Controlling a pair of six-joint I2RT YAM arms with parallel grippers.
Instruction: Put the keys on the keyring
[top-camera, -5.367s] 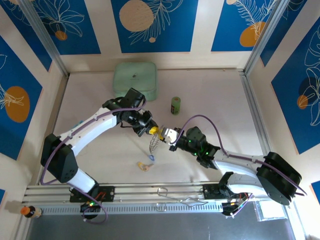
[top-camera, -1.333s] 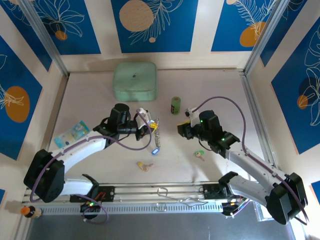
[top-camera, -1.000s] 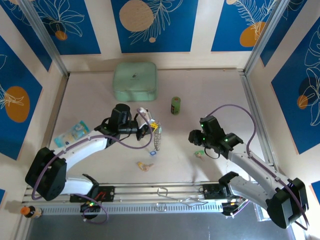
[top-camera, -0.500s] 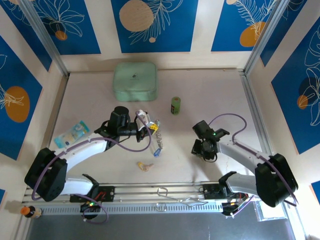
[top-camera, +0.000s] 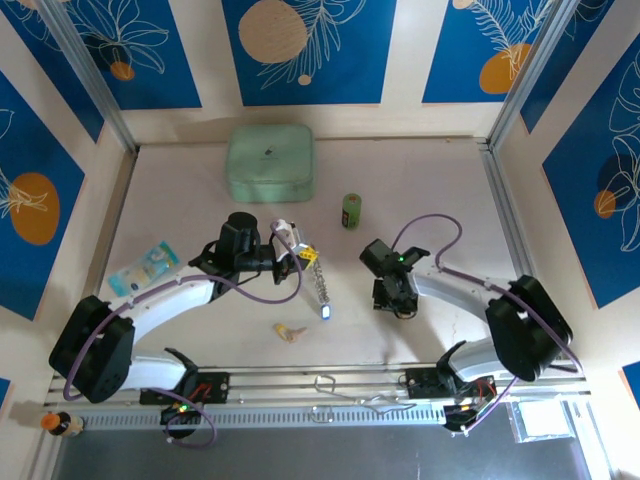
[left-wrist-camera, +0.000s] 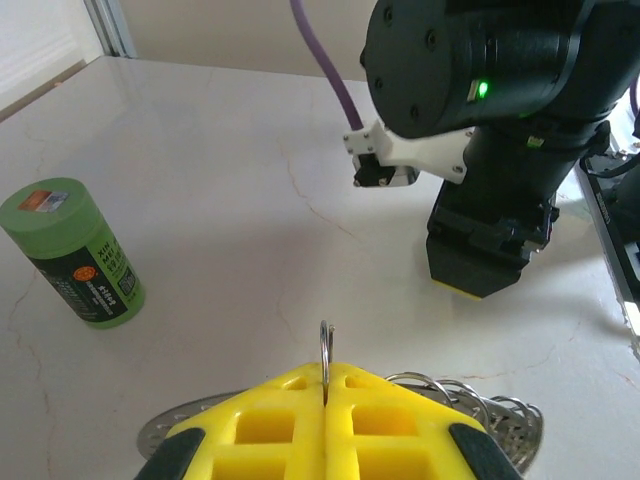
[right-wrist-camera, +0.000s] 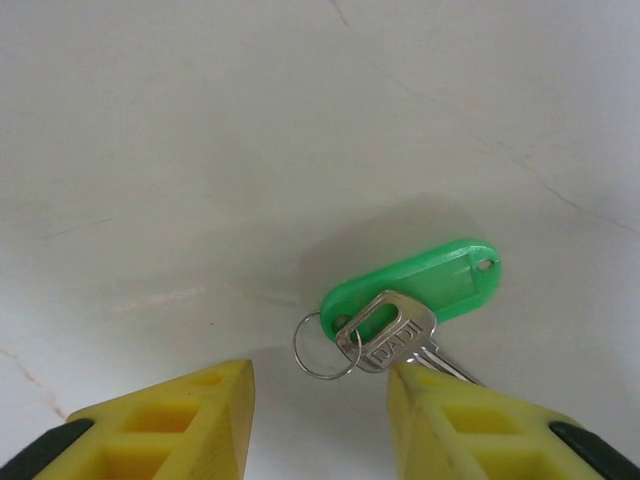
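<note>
Pickup step: the right gripper (right-wrist-camera: 318, 390), jaws apart, hovers with the green-tagged key (right-wrist-camera: 415, 290) just ahead of its fingertips (left gripper (left-wrist-camera: 325, 398) clamps the keyring (left-wrist-camera: 325, 350)); next it probably must advance and pinch.

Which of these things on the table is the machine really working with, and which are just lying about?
Part of the job:
keyring, pinched in the left pincer, with a blue key at its lower end
green key, under the open right pincer
yellow key, lying loose

Just lying about:
green cylinder
mint-green box
blue-green packet
</note>
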